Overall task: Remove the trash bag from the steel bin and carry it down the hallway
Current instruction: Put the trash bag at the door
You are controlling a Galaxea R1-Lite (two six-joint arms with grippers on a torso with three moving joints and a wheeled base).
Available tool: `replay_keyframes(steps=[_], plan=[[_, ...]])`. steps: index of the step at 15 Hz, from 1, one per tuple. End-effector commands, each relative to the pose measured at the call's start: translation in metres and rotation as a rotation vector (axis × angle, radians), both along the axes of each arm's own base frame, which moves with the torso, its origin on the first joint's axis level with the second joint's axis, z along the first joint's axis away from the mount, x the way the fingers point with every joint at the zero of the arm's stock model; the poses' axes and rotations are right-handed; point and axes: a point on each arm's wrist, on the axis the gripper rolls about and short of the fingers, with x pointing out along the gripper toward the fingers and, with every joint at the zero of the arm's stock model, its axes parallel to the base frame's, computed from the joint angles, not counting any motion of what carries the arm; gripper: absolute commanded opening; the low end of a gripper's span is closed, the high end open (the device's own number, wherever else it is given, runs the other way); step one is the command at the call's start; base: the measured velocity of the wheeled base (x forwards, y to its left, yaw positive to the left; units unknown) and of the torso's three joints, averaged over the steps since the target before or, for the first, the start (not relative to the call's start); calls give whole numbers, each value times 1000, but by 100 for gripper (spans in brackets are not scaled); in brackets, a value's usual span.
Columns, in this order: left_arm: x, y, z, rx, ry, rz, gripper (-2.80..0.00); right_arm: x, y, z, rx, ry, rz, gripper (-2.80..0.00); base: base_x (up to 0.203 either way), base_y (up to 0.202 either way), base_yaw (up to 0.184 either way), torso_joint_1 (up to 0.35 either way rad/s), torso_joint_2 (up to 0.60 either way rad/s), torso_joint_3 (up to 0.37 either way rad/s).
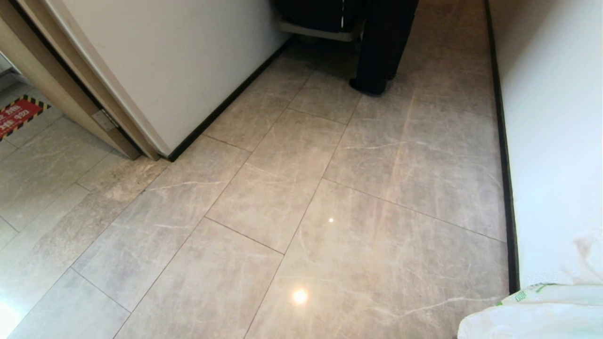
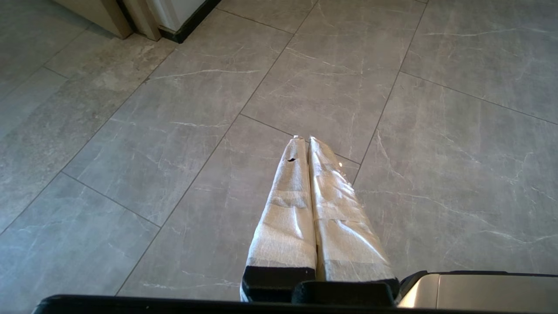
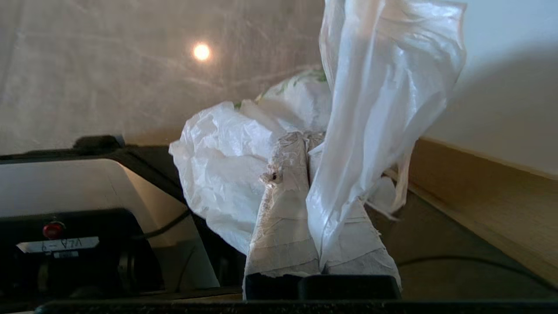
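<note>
Head view looks down the hallway [image 1: 301, 197], with glossy beige marbled tiles, white walls and black skirting [image 1: 503, 141]; a doorway [image 1: 70, 84] opens at the left, and a person's dark trouser leg and shoe [image 1: 379, 47] stand at the far end beside a dark cart [image 1: 320, 16]. At the lower right corner of that view the trash bag [image 1: 537, 315] bulges into sight, white with a green print, close to the right wall. In the right wrist view the right gripper [image 3: 310, 137], its fingers wrapped in pale tape, is pressed closed on the trash bag's thin white plastic, which bunches around and drapes over the fingers. The left gripper [image 2: 304, 139], also tape-wrapped, hangs above bare floor tiles with its fingers together and nothing between them.
</note>
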Motion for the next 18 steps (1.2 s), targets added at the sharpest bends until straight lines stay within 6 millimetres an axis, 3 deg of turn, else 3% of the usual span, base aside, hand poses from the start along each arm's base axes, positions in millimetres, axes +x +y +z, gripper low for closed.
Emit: replay_keyframes(steps=[1, 6, 14, 18], plan=[[0, 0, 0, -1, 1, 0, -280, 49, -1, -27, -4, 213, -4, -280, 0, 0, 0, 0, 0, 0], [0, 0, 0, 0, -2, 0, -280, 130, -10, -85, -91, 268, 42, -280, 0, 0, 0, 0, 0, 0], [0, 0, 0, -1, -1, 0, -280, 193, -18, -166, -105, 185, 165, -280, 0, 0, 0, 0, 0, 0], [0, 0, 0, 0, -1, 0, -280, 211, -18, -186, -48, 131, 211, -280, 0, 0, 0, 0, 0, 0]])
